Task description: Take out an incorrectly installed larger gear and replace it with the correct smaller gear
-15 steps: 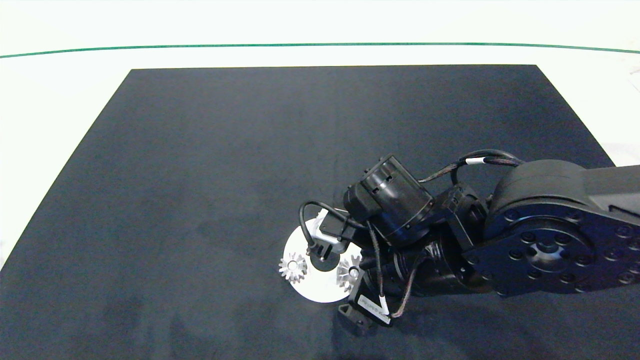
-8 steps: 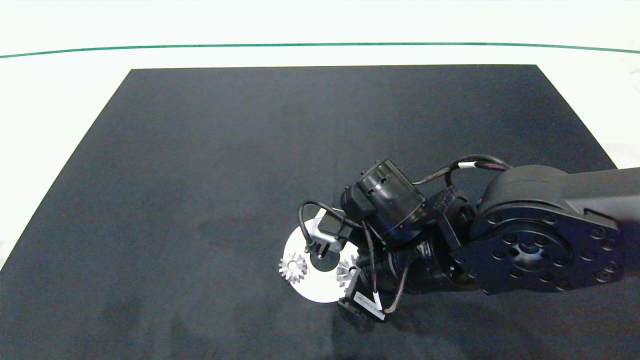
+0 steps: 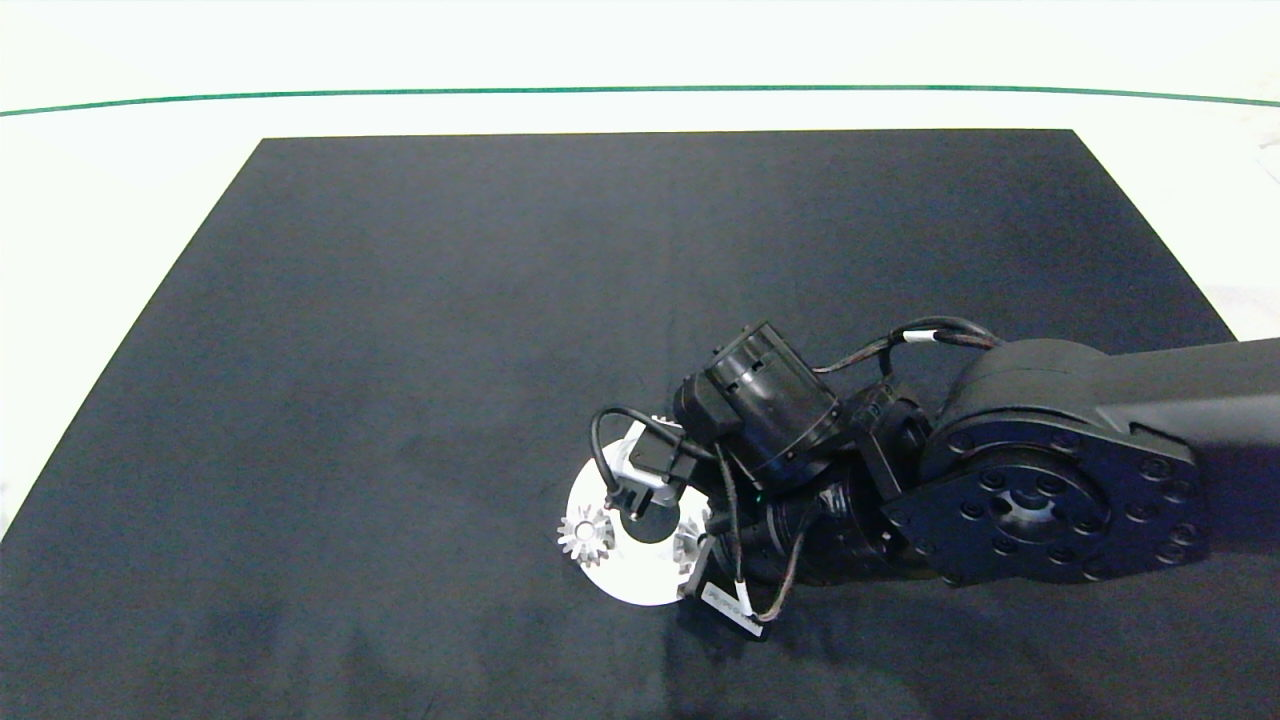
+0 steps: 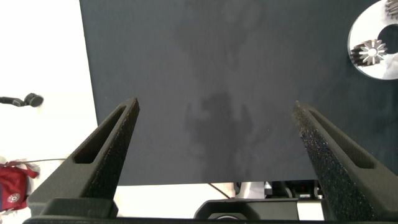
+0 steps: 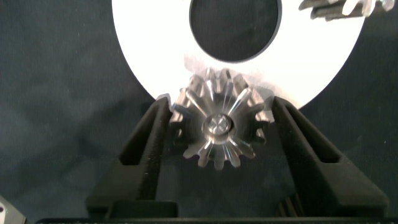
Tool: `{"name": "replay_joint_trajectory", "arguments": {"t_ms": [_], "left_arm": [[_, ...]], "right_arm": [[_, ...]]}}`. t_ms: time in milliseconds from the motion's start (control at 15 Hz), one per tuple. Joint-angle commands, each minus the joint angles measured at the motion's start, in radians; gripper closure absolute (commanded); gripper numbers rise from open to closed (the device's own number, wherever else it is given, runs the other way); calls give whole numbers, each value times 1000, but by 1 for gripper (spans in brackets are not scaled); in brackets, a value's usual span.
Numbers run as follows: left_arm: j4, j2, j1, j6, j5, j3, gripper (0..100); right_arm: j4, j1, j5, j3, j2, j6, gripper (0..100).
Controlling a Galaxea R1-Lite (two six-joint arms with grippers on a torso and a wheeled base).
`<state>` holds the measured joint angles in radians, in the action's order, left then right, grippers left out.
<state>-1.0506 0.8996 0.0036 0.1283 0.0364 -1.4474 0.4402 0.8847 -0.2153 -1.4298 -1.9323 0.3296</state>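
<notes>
The step in hand is, as I judge it, the removal of the wrong gear. The right gripper [image 5: 221, 104] is low at the white disc [image 5: 155, 56], on the disc's side toward its own arm. Its two fingers stand narrow on either side of the larger gear [image 5: 219, 127] and seem to touch the teeth on both sides, so I take it as holding the gear. This gear sits on the edge of the disc, half over the white and half over the dark mat [image 3: 450, 300], and a shiny pin shows in its centre hole (so it is probably not lifted from its seat yet). I cannot be fully sure by size alone that this is the large one, because the arm hides it in the head view.

A second gear [image 3: 585, 535] sits on the far edge of the disc, across the dark centre hole from the held one. The teeth of a third gear only just show beside the disc, next to the wrist camera.

The left gripper [image 4: 216, 106] is idle with its fingers wide apart and nothing between them. It hangs over the mat on the desk [image 3: 150, 110], well apart from the disc.

The next move calls for a straight lift off the pin, without tilting, so that the disc does not come up too. After that the gear should be put down on the mat away from the disc, and a small gear fetched.
</notes>
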Motion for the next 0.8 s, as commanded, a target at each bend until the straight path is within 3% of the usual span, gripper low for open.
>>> {"name": "replay_joint_trajectory", "arguments": {"t_ms": [67, 600, 800], "left_arm": [[-6, -2, -1, 1, 0, 1, 0], [-6, -10, -1, 1, 0, 6, 0], [-6, -10, -1, 1, -1, 4, 0]], "right_arm": [[-1, 0, -1, 0, 1, 2, 41], [-1, 5, -3, 3, 6, -4, 57], [5, 5, -21, 6, 16, -1, 57]]}}
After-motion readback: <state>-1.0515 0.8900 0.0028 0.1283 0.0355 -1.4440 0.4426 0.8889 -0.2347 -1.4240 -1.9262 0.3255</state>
